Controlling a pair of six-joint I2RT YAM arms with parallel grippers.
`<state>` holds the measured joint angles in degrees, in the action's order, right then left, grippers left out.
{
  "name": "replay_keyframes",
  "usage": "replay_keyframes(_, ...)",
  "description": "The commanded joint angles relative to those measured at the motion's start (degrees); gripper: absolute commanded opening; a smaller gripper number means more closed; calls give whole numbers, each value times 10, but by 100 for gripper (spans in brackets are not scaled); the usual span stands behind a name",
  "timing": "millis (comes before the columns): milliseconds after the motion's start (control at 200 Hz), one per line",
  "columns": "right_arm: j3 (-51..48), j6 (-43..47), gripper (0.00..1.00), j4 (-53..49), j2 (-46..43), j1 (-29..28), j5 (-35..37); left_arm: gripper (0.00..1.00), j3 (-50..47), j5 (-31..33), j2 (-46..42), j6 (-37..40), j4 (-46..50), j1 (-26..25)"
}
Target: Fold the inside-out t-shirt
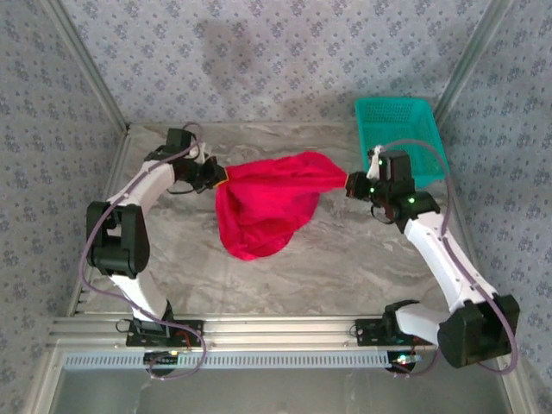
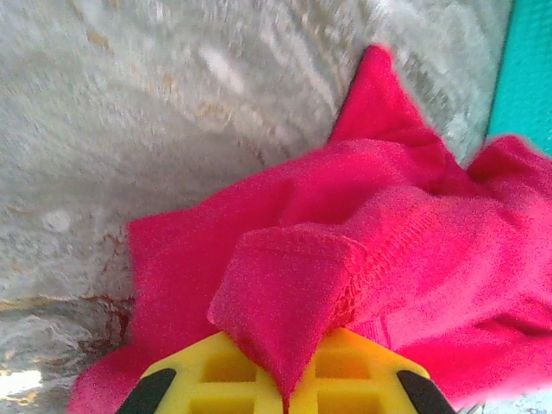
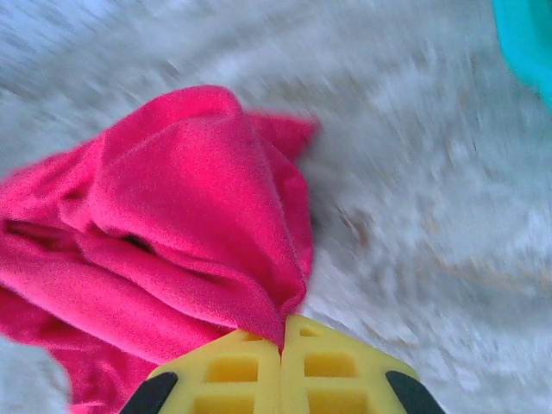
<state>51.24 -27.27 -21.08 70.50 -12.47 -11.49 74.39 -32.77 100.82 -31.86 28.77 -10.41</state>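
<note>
Just left of the teal basket (image 1: 392, 103), a red t-shirt (image 1: 263, 207) hangs stretched between two robot arms above a pale marbled worktop (image 1: 345, 267). The left fingers (image 1: 213, 178), on the far side of the cloth from the basket, are pinched shut on one edge of it. Their wrist view shows a stitched hem fold pressed between them. The right fingers (image 1: 352, 185), close beside the basket's near corner, are likewise clamped tight on the opposite edge, with a point of fabric squeezed between them.

Held at two ends this way, the top edge is drawn taut. The rest sags in a loose pouch whose bottom seems to rest on the worktop, nearer the arms' bases than the basket. The grip looks meant to lift and spread the garment so it can be laid flat before folding. No fold is made yet, and the cloth is bunched, not open.

Count: one t-shirt, one basket, two arms, two pairs of fingers, both holding cloth.
</note>
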Motion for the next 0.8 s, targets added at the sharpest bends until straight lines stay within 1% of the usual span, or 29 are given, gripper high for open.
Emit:
replay_keyframes(0,-57,-29,0,41,44,-1,0,4,-25,30,-17,-18,-34,-20)
replay_keyframes(25,-59,-33,0,39,55,-4,2,5,-29,30,-17,-20,-38,-27)
replay_keyframes(60,-54,-36,13,27,71,-7,9,6,-33,32,-18,-21,-42,-39)
replay_keyframes(95,-42,-36,23,9,81,-11,23,6,-34,34,-17,-21,-42,-46)
replay_keyframes(135,-27,-33,39,-8,86,-20,44,7,-35,38,-18,-21,-40,-56)
replay_keyframes(165,-16,-31,49,-16,85,-29,61,7,-35,42,-20,-19,-38,-62)
replay_keyframes(200,-2,-30,56,-28,81,-46,88,7,-36,47,-23,-17,-34,-67)
replay_keyframes(280,34,-22,58,-39,81,-92,131,8,-36,59,-35,-14,-30,-77)
replay_keyframes(335,55,-15,56,-34,90,-127,147,8,-34,63,-42,-14,-28,-80)
replay_keyframes(400,85,-4,55,-24,116,-164,154,8,-31,63,-47,-13,-27,-83)
replay_keyframes(460,119,6,55,-21,158,-190,155,8,-28,64,-50,-12,-23,-84)
replay_keyframes(625,226,37,60,-40,278,-232,154,7,-26,64,-54,-6,-10,-85)
replay_keyframes(685,258,44,63,-56,318,-240,156,8,-28,65,-59,-4,-8,-85)
replay_keyframes(795,303,45,64,-90,371,-245,164,7,-32,69,-68,-1,-6,-84)
